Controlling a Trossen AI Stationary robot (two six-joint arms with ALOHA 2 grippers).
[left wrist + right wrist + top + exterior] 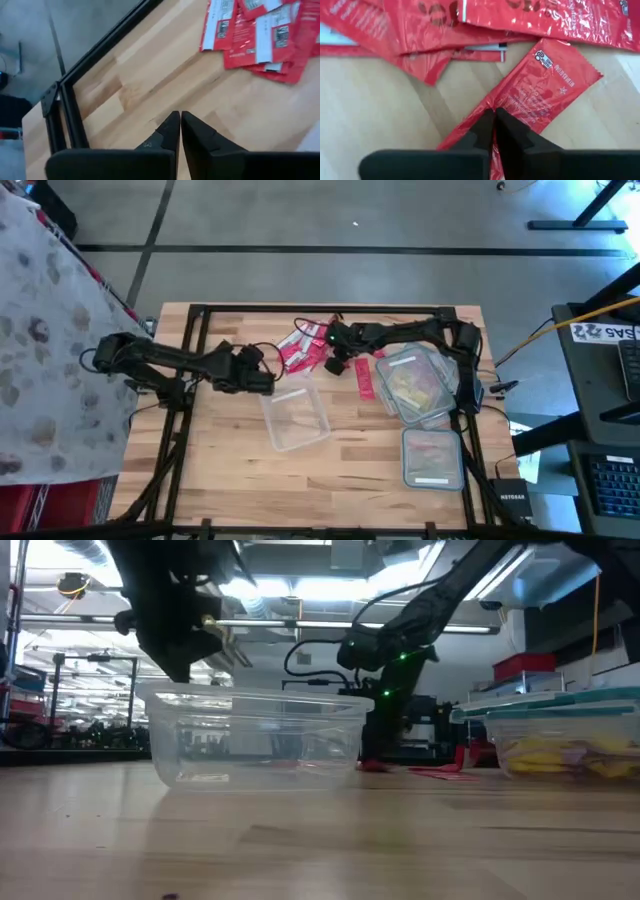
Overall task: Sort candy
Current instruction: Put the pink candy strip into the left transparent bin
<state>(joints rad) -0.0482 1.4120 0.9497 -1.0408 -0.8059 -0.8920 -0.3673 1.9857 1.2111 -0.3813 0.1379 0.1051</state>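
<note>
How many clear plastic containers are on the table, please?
At least 4. An open container sits mid-table by the left gripper. A lidded container holding yellow candy sits right of it. Another lidded tub lies nearer the front edge. Another is partly hidden by the yellow-candy one.

Two dark arms at wooden table (240, 470), one gripper apiece: left gripper (268, 379), right gripper (322, 342). At least four clear tubs: one empty tub (295, 418) mid-table, no lid; one lidded tub w/ yellow candy (415, 385); one lidded tub w/ pinkish candy (432, 458) nearest table's front edge; one partly hidden by yellow-filled tub. Red candy packets (300, 350) in one loose pile at back, approx. five or six, overlapped, exact no. unclear. One more red packet (364, 377) apart, beside yellow-filled tub. Yellow pcs inside tub too jumbled to count.
</note>
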